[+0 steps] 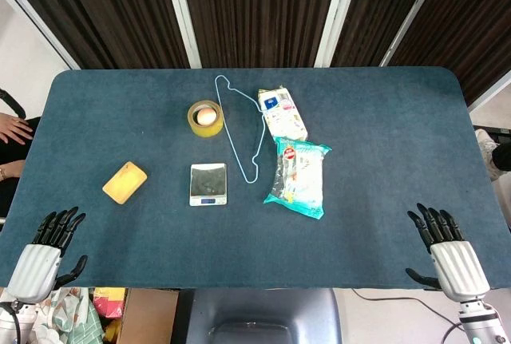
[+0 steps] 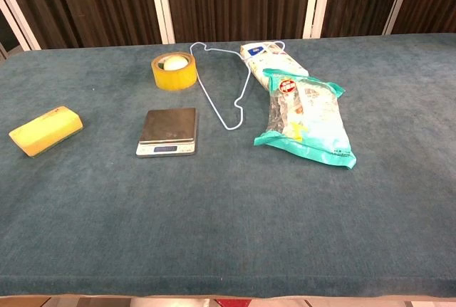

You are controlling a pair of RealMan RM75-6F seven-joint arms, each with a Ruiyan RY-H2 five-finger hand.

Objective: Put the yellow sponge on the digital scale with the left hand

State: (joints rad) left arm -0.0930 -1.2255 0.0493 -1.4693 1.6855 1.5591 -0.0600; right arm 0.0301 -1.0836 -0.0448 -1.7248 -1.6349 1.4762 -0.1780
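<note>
The yellow sponge [image 1: 124, 182] [image 2: 45, 130] lies flat on the blue table, left of the digital scale [image 1: 208, 183] [image 2: 168, 132]. The scale's steel plate is bare. My left hand [image 1: 46, 251] hovers at the table's near left edge, fingers spread and empty, well short of the sponge. At the near right edge my right hand [image 1: 447, 252] also hovers with fingers spread, holding nothing. Neither hand shows in the chest view.
A roll of yellow tape [image 1: 205, 117] [image 2: 174, 70] sits behind the scale. A thin wire hanger [image 1: 239, 124] [image 2: 229, 86] lies right of it. Two snack packs [image 1: 299, 176] [image 1: 282, 112] [image 2: 306, 115] lie further right. A person's hand [image 1: 12, 130] is at the left edge.
</note>
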